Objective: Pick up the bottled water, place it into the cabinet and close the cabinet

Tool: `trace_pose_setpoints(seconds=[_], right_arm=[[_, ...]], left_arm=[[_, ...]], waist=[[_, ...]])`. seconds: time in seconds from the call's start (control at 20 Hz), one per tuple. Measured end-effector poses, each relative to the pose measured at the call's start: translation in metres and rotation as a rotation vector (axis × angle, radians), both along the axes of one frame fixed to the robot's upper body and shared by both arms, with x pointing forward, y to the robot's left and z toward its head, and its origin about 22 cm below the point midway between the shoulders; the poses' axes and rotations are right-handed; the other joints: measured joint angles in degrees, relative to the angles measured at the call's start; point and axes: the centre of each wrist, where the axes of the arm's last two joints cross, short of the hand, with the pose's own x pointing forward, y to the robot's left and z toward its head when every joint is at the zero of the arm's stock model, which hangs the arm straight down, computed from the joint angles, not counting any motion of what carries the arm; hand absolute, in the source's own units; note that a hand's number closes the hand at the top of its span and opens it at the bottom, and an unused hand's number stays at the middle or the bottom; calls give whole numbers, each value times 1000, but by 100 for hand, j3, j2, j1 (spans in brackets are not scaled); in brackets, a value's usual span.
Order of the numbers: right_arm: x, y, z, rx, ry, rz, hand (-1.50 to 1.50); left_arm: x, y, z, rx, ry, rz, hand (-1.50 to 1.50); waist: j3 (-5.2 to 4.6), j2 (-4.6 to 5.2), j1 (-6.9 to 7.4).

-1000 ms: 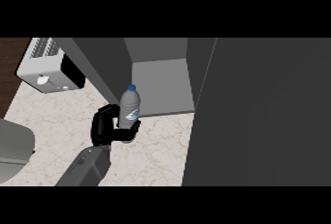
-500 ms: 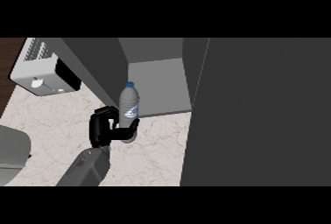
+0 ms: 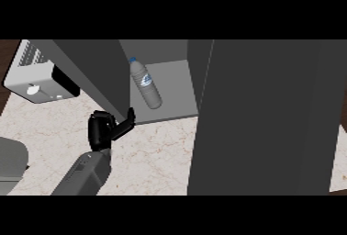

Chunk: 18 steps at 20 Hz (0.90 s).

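Bottle (image 3: 147,87): you have one, and it sits inside the open cabinet (image 3: 175,98) at upper centre of the frame. One hand shows, the left hand (image 3: 107,127), at centre left just below the cabinet's front edge. Its fingers are relaxed and hold nothing. One white toaster (image 3: 37,82) sits at upper left.

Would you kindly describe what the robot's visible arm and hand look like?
Only one arm shows. Its grey forearm is smooth and boxy, broadening toward the view's lower edge. It ends in an all-black, slender-fingered left hand. No cables, markings or sleeves are visible.
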Motion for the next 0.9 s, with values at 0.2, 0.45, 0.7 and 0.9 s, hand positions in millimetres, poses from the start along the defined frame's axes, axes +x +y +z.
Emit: trace_pose_setpoints(seconds=[0.2,0.45,0.7,0.9], right_arm=[[3,-4,2,3,-3,11,-150],[5,-8,2,5,-6,14,-150],[6,-12,0,6,-5,22,-150],[9,-13,2,7,-11,36,-150]], left_arm=[[0,0,1,-39,-6,26,150],[-1,3,2,-64,-8,35,150],[-2,8,3,-68,-7,45,-150],[-2,14,4,-28,-10,45,-150]], waist=[[-6,25,-43],[-10,39,-95],[-9,53,-167],[-9,68,-216]])
